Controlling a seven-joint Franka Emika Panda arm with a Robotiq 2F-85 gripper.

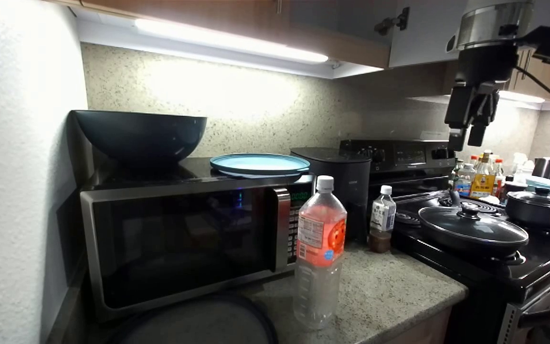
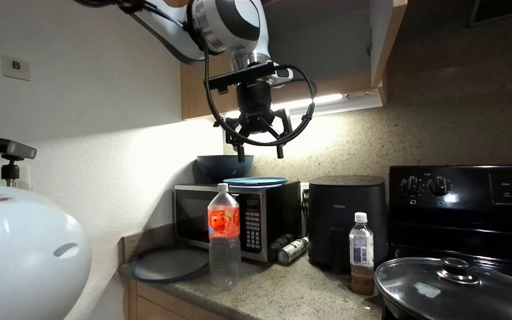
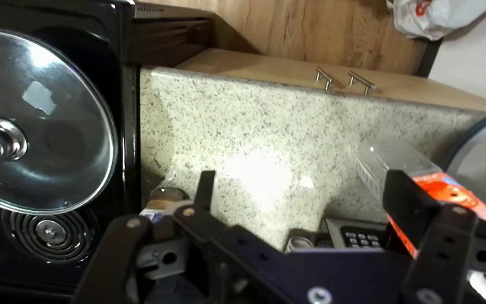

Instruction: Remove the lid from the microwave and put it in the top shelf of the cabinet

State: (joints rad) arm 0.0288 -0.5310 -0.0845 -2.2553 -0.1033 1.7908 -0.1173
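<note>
Near microwave (image 1: 184,243) edge, lid (image 1: 259,163) lies clear of tool (image 2: 260,153).

White textured wall (image 1: 12,191) to the side in both exterior views, a tag (image 2: 16,68) marked B on it. Strip light (image 1: 232,40) glares over the speckled backsplash (image 1: 256,110); in an exterior view the wall is dimmer higher up. From my wrist I look down on a speckled bench (image 3: 243,122), tan wooden fronts (image 3: 285,72) with two bar handles (image 3: 362,79), wood-grain floor (image 3: 302,25).
</note>
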